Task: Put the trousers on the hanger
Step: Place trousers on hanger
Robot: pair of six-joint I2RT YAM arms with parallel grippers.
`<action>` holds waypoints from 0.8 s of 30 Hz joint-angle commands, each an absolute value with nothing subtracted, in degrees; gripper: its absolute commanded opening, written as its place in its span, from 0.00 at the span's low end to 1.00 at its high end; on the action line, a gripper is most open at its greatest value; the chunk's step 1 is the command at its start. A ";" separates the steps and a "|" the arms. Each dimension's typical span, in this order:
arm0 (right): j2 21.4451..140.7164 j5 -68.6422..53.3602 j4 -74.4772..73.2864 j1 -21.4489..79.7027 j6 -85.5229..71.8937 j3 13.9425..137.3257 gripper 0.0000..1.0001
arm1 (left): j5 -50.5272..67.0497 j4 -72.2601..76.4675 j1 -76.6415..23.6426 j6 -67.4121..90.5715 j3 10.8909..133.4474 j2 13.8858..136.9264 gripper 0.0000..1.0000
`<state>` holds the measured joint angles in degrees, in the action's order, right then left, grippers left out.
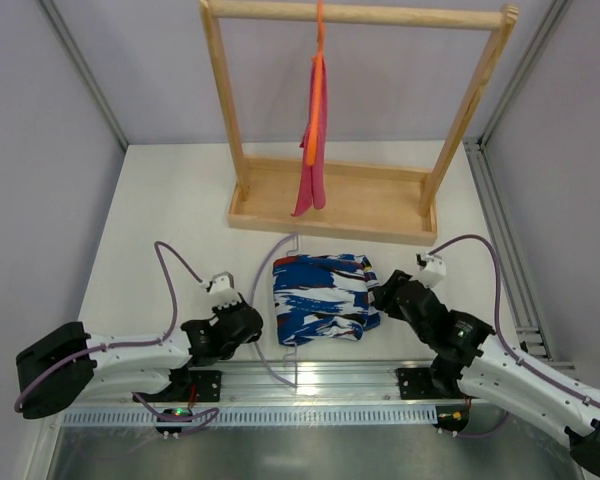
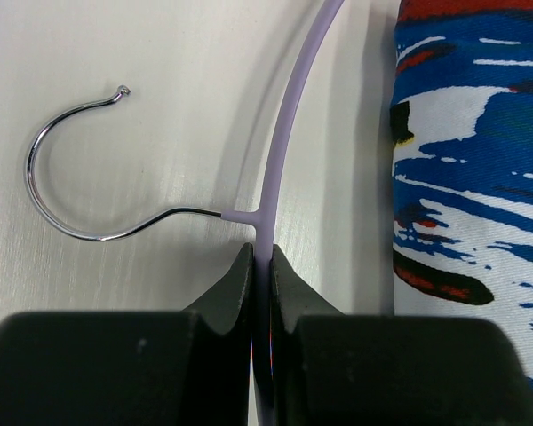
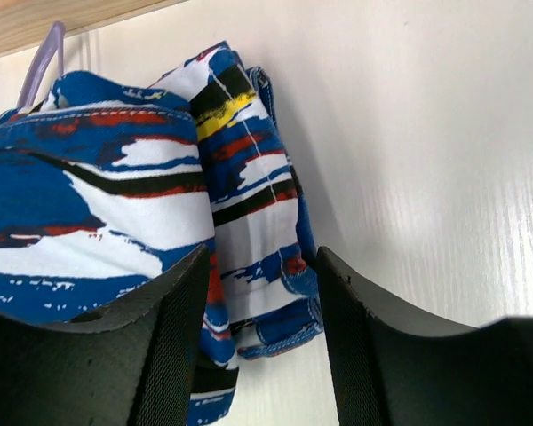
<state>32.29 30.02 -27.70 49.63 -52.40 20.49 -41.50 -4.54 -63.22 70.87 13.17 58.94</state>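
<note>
The trousers [image 1: 323, 298] lie folded in a flat bundle at the middle of the tabletop [image 1: 160, 200], just in front of the wooden rack [image 1: 225, 100] that stands at 12 o'clock. An orange hanger [image 1: 319, 30] with a pink cloth [image 1: 315, 175] hangs from the rack's top rail.

The hanger [image 2: 275, 160] lies flat on the tabletop along the bundle's 9 o'clock side. Its thin lilac bar curves round toward the corners of the cloth at 11 and 7 o'clock. In the left wrist view its silver hook [image 2: 67, 191] rests on the bare surface, pointing away from the trousers.

The left gripper [image 2: 260, 257] sits at 9 o'clock of the trousers. Its fingers [image 2: 231, 293] are clenched on the lilac bar just below the joint where the hook meets it.

The right gripper [image 3: 262, 302] is at 3 o'clock of the bundle, low over the tabletop. Its fingers [image 3: 346, 328] are spread apart, and the folded edge of the trousers lies between them. The cloth is not pinched. A lilac end of the hanger pokes out past the far edge of the cloth, near the rack's base.
</note>
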 commanded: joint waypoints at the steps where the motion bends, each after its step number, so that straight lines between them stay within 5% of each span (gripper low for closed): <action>1: 35.57 25.23 -22.77 46.07 -45.71 20.92 0.55 | -43.51 -5.28 -62.49 68.82 11.08 58.36 0.00; 9: 46.41 13.90 -9.69 39.20 -44.64 15.92 0.53 | -37.98 -0.18 -62.40 64.87 10.81 58.10 0.00; 13: 41.94 7.75 -2.82 40.16 -50.42 7.76 0.28 | -36.82 2.37 -62.40 63.72 10.64 56.61 0.00; 14: 40.18 8.08 -2.81 41.04 -52.45 6.60 0.15 | -37.44 2.72 -62.40 63.72 10.55 55.99 0.00; 17: 32.10 11.68 -5.87 47.27 -61.41 2.21 0.04 | -40.60 5.44 -61.44 61.80 11.25 56.51 0.00; 24: 22.50 26.36 -12.30 67.22 -77.78 -0.71 0.04 | -38.68 15.28 -61.08 64.65 10.30 64.41 0.00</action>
<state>23.14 20.14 -8.60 62.92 -68.10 3.01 -39.18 6.72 -61.10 61.39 11.05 61.32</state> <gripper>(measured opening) 0.160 0.051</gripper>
